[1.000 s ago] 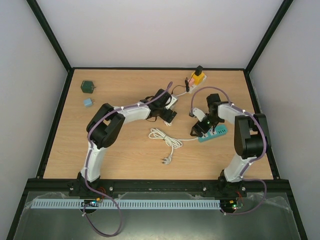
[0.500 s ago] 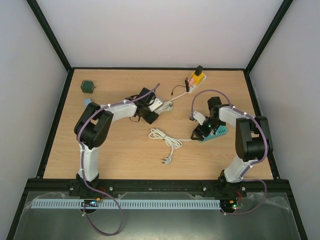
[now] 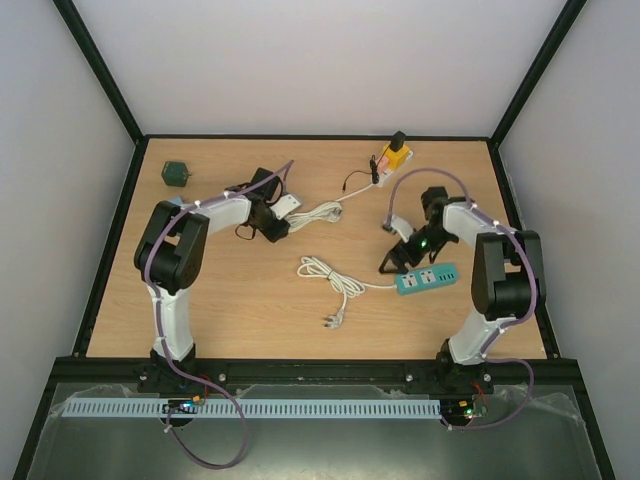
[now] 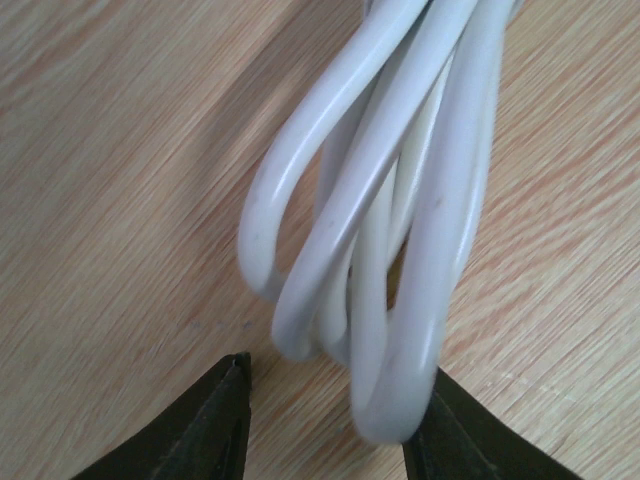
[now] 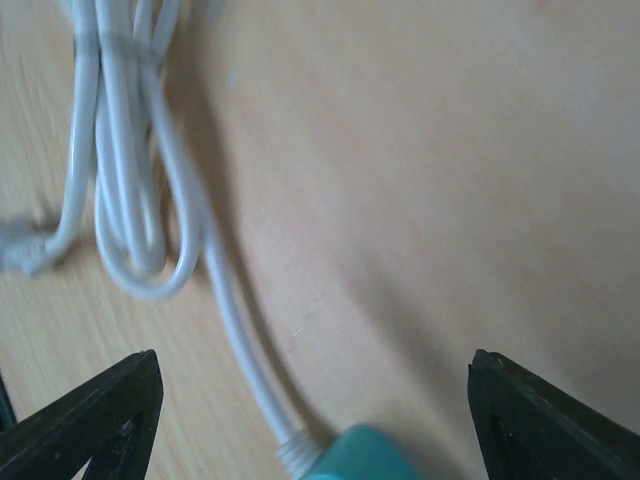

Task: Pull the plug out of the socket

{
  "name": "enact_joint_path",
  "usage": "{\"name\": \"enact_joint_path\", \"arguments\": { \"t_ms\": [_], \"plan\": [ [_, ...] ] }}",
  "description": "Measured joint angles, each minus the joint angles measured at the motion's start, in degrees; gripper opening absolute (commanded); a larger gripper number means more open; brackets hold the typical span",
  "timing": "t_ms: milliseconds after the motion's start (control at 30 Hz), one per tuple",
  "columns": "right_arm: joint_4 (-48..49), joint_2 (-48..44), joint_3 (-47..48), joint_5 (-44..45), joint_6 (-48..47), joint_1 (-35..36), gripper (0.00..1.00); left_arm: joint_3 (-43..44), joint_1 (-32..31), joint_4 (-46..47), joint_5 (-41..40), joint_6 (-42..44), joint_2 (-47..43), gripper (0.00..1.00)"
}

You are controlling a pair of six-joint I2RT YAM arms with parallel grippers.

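- Right gripper (image 5: 312, 356) gapes wide at the strip (image 3: 428, 277), its sockets seemingly bare
- Left gripper (image 4: 338, 367) straddles the cable (image 4: 440, 200); pinched or not, can't tell
- White plug (image 3: 287, 203) lies beside it, well apart from the strip
- Far back, black plug (image 3: 397, 138) sits in yellow socket (image 3: 392, 158): hold the socket, pull straight

Both built same: left arm (image 3: 215, 212), right arm (image 3: 466, 222) done in white shells, chunky black joints, black bases. Purple cable (image 3: 244, 435) run along each, pinned by small white ties. Small lights lit near arm bases. Fingertips (image 4: 215, 432) black, wedge-shaped, matte.
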Motion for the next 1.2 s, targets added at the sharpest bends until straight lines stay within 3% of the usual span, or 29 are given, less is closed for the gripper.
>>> {"name": "enact_joint_path", "arguments": {
  "t_ms": [267, 467, 667, 800, 1000, 1200],
  "plan": [
    [9.3, 2.1, 13.9, -4.7, 10.2, -7.9, 0.83, -1.2, 3.5, -1.0, 0.5, 0.5, -1.1, 0.32],
    [19.8, 8.7, 22.9, -6.1, 21.1, -12.0, 0.84, -2.2, 5.8, -2.3, 2.6, 1.3, -2.4, 0.66],
    [35.6, 11.5, 24.3, -3.5, 31.5, -13.1, 0.84, -2.4, 6.3, -3.1, 4.7, 1.3, -5.3, 0.79],
    [41.7, 14.4, 27.2, -2.4, 34.3, -13.1, 0.85, -2.4, 6.3, -3.2, 5.8, 0.9, -6.7, 0.99],
    [42.3, 23.8, 37.7, -2.1, 33.4, -12.6, 0.88, -3.2, 6.3, -2.9, 6.8, 0.6, -9.3, 1.0],
    [39.1, 29.3, 42.1, -2.6, 30.3, -11.7, 0.87, -4.6, 6.6, -2.1, 7.1, -0.3, -12.5, 1.0]
  ]
}}
